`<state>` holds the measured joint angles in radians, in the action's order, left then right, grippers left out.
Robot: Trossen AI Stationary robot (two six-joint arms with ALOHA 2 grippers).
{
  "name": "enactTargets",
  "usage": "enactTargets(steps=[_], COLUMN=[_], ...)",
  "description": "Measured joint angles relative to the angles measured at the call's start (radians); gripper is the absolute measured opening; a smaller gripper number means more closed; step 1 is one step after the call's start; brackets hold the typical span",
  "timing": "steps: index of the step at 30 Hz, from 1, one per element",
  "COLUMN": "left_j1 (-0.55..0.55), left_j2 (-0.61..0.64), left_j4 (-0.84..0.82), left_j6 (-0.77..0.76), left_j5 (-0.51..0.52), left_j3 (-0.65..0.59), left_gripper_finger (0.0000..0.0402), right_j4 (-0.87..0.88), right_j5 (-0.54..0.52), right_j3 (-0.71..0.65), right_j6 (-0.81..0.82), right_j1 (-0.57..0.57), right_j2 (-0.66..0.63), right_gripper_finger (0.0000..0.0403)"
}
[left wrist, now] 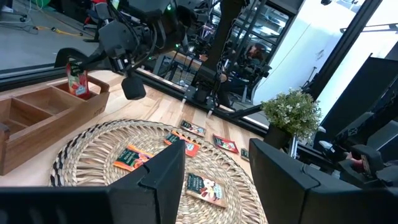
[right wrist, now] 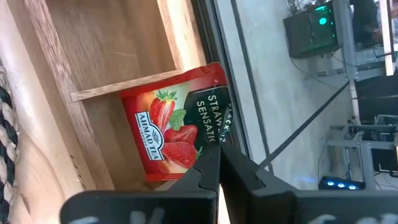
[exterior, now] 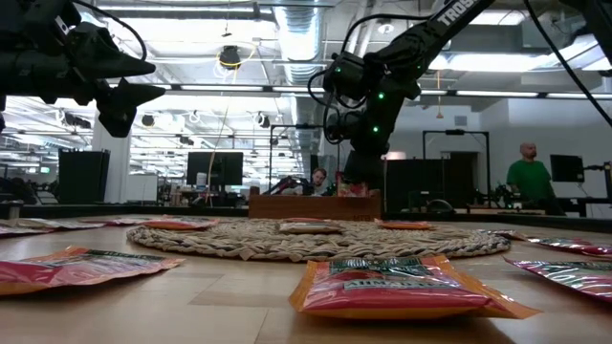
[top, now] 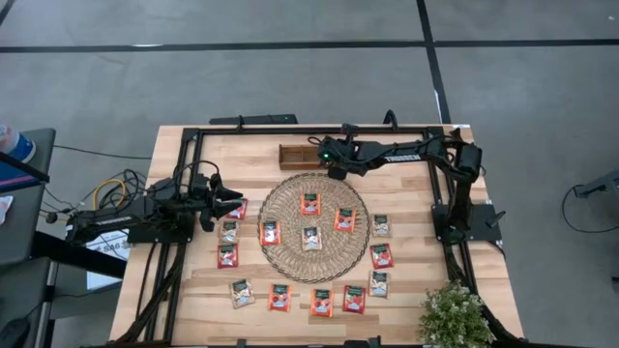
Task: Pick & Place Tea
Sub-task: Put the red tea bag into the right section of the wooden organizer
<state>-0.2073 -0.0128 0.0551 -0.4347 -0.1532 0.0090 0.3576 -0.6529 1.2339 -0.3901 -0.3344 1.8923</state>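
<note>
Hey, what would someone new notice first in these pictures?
The large round woven mat mid-table, with small flat red-orange tea sachets on and around it. Behind it, the right gripper, shut on a red strawberry tea sachet, holds it over the brown wooden compartment tray. The left gripper hangs open at the table's left.

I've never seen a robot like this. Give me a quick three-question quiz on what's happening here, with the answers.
1. True or false: the right hand is shut on a red strawberry tea sachet.
2. Over what is that sachet held? A) the round woven mat B) the wooden compartment tray C) the potted plant
3. Fill in: the left hand hangs open and ____ near the table's left edge.

Key: 1 true; 2 B; 3 empty
</note>
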Motion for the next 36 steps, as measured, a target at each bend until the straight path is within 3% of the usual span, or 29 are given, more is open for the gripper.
enactTargets(steps=[11, 26, 36], left_j1=[0.0, 0.0, 0.0], left_j2=[0.0, 0.0, 0.0], left_j4=[0.0, 0.0, 0.0], left_j6=[0.0, 0.0, 0.0], left_j5=[0.0, 0.0, 0.0], left_j3=[0.0, 0.0, 0.0], left_gripper_finger=[0.017, 0.017, 0.017], right_j4=[0.0, 0.007, 0.046], right_j5=[0.008, 0.023, -0.258], right_j3=[0.0, 0.001, 0.114], right_j6=[-0.001, 0.041, -0.168], right_j1=[-0.003, -0.017, 0.022], right_j2=[0.0, 0.0, -0.009], right_gripper_finger=[0.001, 0.015, 0.0163])
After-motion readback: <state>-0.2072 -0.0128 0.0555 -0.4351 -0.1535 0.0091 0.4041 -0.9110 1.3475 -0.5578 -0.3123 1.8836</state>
